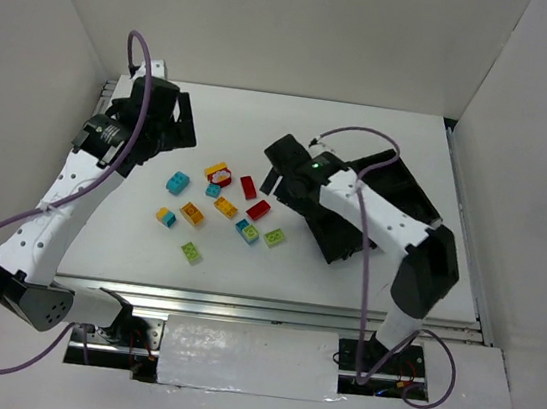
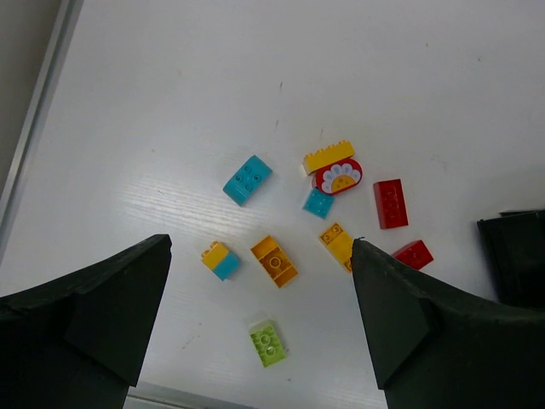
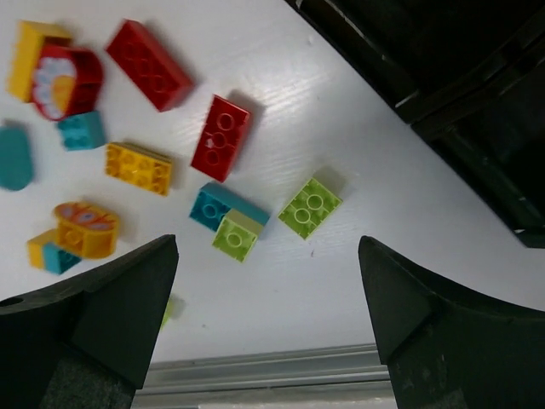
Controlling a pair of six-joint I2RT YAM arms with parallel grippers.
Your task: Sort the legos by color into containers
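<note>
Roughly twelve legos (image 1: 226,207) lie unsorted on the surface (image 1: 264,123) beside the tray (image 1: 339,241); left gripper (image 2: 260,247) and right gripper (image 3: 268,243) hover above, jaws apart, evidently for picking.

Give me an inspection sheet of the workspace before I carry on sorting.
Surface: white table, no spills seen.
Job's things: legos scattered in one cluster on the table between the arms; tray at the right, mostly covered by the right arm, with no brick seen in the parts that show.
Clutter: nothing seen.
Grippers: left gripper open and empty, above the table; right gripper open and empty, above the cluster's tray side.
Cables: purple cables loop off both arms, not touching the legos.
Surroundings: white walls on three sides.
</note>
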